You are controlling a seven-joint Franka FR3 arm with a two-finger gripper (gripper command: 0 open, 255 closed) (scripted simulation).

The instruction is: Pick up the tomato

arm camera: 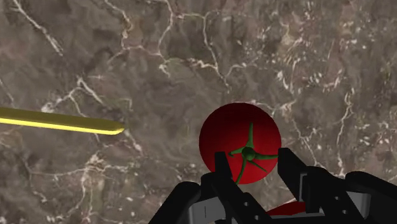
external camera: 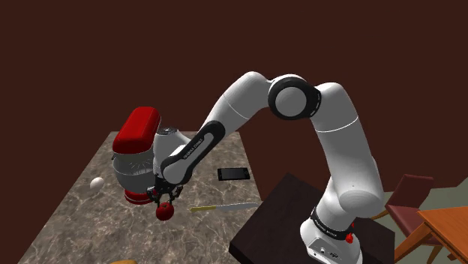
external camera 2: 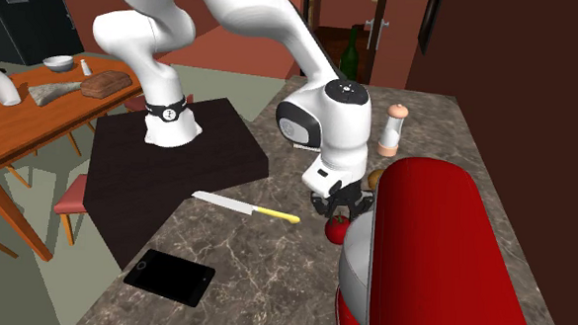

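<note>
Tomato (arm camera: 240,143), one: round, deep red, with a green star-shaped stalk on top. You will find it on the marbled counter (external camera: 90,225), directly under the gripper (arm camera: 254,162).
Gripper, one: fingers apart, straddling the tomato's top; contact unclear.
Red stand mixer (external camera: 139,154), one, just beside.
Yellow-handled knife (external camera: 223,206), one, near, at the shoulder view's right.
Black tablet (external camera: 233,174), one, farther off.
</note>
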